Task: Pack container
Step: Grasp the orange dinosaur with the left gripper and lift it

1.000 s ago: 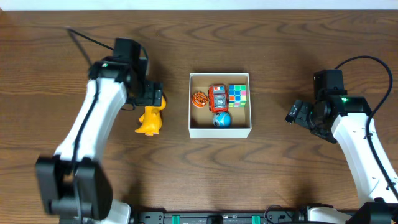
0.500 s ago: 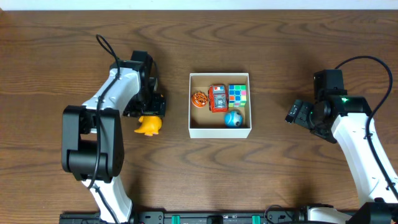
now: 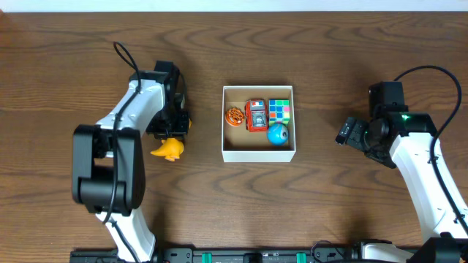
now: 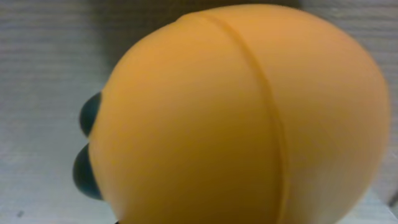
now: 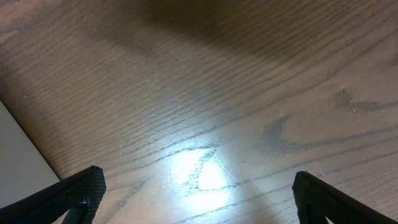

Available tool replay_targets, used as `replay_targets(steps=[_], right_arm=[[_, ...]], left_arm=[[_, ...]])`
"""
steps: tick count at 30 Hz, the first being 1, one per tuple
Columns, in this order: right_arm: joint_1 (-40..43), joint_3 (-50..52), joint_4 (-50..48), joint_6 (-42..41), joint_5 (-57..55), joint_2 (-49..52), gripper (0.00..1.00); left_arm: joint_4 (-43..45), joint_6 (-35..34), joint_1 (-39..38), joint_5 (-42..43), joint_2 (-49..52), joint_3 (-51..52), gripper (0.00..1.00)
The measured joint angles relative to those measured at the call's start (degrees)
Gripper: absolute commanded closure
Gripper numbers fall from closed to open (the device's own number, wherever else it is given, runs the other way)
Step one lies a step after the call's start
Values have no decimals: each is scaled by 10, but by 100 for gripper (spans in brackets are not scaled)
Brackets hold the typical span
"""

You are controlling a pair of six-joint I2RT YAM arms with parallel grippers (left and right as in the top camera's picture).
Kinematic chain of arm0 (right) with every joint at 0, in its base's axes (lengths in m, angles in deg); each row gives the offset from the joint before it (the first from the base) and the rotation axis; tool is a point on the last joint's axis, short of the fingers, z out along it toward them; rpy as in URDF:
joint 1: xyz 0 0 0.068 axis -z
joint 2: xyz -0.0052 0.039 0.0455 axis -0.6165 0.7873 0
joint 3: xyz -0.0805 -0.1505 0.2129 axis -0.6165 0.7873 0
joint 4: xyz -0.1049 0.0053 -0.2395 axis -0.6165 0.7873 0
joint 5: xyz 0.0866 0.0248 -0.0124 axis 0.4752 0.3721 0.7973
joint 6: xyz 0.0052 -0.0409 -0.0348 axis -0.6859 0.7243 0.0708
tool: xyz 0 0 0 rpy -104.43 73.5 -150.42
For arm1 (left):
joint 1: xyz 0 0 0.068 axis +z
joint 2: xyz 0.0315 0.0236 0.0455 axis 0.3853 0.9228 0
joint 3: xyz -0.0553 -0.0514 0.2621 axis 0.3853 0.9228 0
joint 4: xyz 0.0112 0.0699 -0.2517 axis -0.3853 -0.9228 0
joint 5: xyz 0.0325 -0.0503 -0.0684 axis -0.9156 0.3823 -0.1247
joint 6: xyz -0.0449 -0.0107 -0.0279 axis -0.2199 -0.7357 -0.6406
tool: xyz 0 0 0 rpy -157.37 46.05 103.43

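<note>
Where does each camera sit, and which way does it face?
Overhead: above the table, looking straight down; left arm, right arm, box and yellow toy show.
Left wrist: on the left arm, close up on the yellow toy; no fingers clearly visible.
Right wrist: on the right arm, facing down at bare wood; the right gripper stands open, box edge at left.
Shared: the toy, in overhead and left wrist.

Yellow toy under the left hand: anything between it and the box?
Nothing visible. Only bare table lies between the yellow toy and the container. Inside, the orange ball, red toy, cube and blue ball sit at the back and right; the front-left floor is free.
</note>
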Motion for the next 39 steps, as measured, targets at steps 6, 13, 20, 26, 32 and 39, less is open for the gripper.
replay_targets(steps=[6,13,20,26,32,39], right_arm=[[0,0,0,0,0,0,1],[0,0,0,0,0,0,1],[0,0,0,0,0,0,1],[0,0,0,0,0,0,1],[0,0,0,2,0,0,1],[0,0,0,2,0,0,1]], left_arm=[[0,1,-18,-2,-130,-4,81],[56,87,-143,-2,-296,-25,93],[114,230,-297,1,-302,-26,94],[110,275,-339,0,-207,-26,94],[94,288,-342,-2,-101,-25,94],[100,290,-341,-4,-74,-25,84]])
